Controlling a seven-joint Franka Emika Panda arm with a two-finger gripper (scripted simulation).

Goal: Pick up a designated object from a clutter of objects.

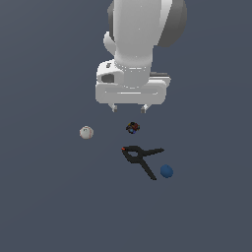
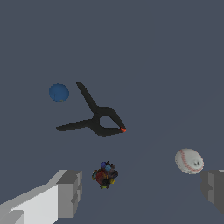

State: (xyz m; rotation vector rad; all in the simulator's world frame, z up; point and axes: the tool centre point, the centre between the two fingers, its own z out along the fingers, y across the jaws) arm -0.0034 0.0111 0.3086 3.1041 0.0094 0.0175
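The designated object, a tiny dark lump with orange, blue and red specks point(image 1: 132, 128), lies on the grey floor; it also shows in the wrist view point(image 2: 105, 175). My gripper point(image 1: 129, 108) hangs open and empty just above and behind it. In the wrist view the two grey fingers point(image 2: 68, 192) stand wide apart, with the lump between them, nearer one finger. The black clamp with a red tip point(image 1: 141, 156) point(image 2: 98, 119), the blue ball point(image 1: 167, 171) point(image 2: 58, 92) and the off-white ball point(image 1: 86, 132) point(image 2: 189, 160) lie around it.
The clamp lies just in front of the lump in the exterior view, its red tip nearest. The off-white ball lies on the exterior view's left, close to one finger in the wrist view. The floor is plain dark grey.
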